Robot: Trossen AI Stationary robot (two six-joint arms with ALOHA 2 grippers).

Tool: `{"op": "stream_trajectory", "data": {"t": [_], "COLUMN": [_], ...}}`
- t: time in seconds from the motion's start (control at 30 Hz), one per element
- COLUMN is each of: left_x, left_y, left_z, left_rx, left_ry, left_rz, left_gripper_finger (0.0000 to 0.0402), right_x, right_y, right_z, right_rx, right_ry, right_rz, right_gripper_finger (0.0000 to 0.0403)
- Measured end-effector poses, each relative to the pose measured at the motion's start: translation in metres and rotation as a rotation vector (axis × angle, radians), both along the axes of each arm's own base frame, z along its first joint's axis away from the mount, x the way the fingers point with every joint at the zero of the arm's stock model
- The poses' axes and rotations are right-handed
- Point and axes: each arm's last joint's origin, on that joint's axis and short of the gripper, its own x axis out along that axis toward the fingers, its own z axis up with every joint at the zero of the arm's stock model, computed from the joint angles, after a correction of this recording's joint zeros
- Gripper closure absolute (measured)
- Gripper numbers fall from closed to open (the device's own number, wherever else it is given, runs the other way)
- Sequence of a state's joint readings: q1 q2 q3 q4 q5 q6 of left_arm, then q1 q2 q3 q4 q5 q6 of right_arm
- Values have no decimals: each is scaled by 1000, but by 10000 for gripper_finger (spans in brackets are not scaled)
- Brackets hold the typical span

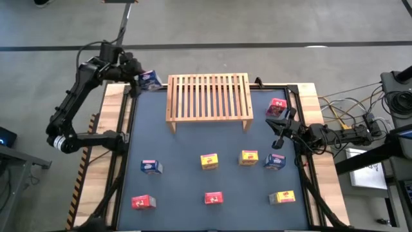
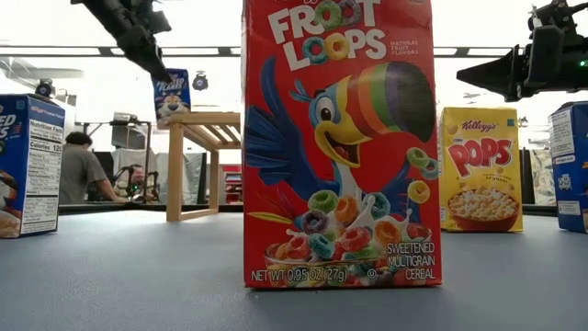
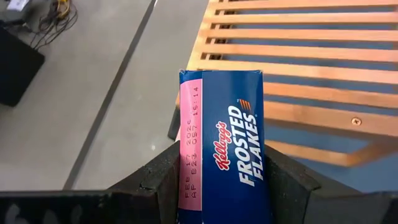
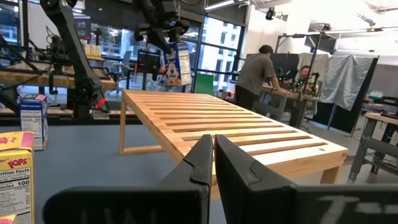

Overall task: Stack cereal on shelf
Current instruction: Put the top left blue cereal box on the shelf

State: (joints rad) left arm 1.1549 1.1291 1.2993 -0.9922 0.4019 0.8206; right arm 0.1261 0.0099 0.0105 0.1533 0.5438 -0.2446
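High view catches the left hand (image 1: 140,80) clamped on a blue cereal box (image 1: 150,79), held up beside the shelf (image 1: 209,96) at its left end. Left wrist view alone reads "Frosted Flakes" on that box. Right hand (image 1: 278,124), fingers together, waits right of the shelf, above the counter (image 1: 180,148).

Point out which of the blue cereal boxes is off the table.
The blue Frosted Flakes box clamped in the left hand, up beside the shelf's left end. The other two blue boxes stand on the table.
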Motion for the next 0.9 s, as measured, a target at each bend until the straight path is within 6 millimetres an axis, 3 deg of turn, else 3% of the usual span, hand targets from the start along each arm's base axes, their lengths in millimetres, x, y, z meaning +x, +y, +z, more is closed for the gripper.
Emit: {"op": "stream_trajectory", "data": {"t": [0.9], "left_x": [8], "left_y": [7], "left_z": [1], "left_rx": [-38], "left_ry": [-123], "left_rz": [-21], "left_gripper_finger": [239], "right_x": [0], "right_y": [0], "right_z": [0], "right_rx": [1], "right_ry": [-1], "right_rz": [0], "right_gripper_finger": [394]}}
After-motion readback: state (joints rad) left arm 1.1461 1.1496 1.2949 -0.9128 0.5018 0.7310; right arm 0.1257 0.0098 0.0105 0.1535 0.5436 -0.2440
